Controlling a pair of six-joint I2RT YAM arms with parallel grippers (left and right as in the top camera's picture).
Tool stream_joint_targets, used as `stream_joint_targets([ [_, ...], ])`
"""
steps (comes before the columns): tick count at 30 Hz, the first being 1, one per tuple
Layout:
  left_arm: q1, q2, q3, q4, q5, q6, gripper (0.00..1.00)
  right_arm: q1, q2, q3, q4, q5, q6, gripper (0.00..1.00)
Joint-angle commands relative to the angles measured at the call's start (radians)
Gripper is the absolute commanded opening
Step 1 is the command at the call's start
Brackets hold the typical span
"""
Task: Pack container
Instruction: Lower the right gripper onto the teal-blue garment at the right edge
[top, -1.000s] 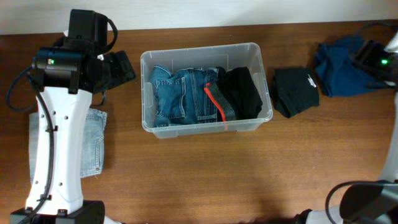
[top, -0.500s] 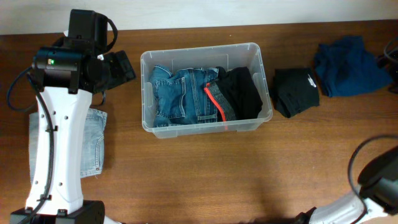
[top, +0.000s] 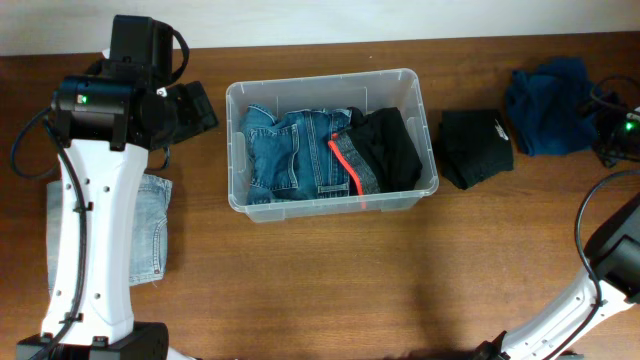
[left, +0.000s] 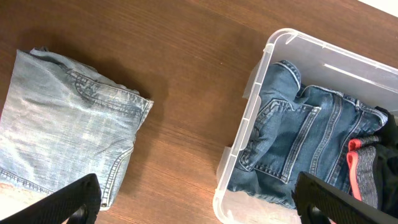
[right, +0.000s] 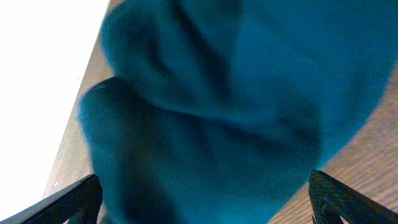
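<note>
Right pincer (right: 204, 200) gaping near blue garment (right: 236, 106); container (top: 320, 78) holds jeans (top: 290, 155).

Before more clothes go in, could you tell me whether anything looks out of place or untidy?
Only the blue garment at the far right: it lies crumpled, while the black garment beside the container is neatly folded.

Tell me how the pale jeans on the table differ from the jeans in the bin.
Colour: the pale jeans are faded light blue; the jeans in the bin are a deeper blue. Place: the pale jeans lie flat on the table, left of the container; the darker pair sits inside it. Company: the pale jeans lie alone; the darker pair touches a black garment. Both are folded denim.
</note>
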Motion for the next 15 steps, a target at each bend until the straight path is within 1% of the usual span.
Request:
stream_joint_targets([
  [1, 0.004, 0.004, -0.002, 0.0, -0.001, 0.01, 0.99, -0.01, 0.02, -0.032, 0.026, 0.063, 0.08, 0.99],
  [6, 0.004, 0.004, -0.002, 0.0, -0.001, 0.01, 0.99, -0.026, 0.02, -0.092, 0.087, 0.063, 0.178, 0.98],
  [11, 0.004, 0.004, -0.002, 0.0, -0.001, 0.01, 0.99, -0.033, 0.02, -0.182, 0.186, 0.059, 0.195, 0.98],
  [15, 0.004, 0.004, -0.002, 0.0, 0.0, 0.01, 0.99, -0.034, 0.021, -0.245, 0.259, 0.055, 0.247, 0.98],
])
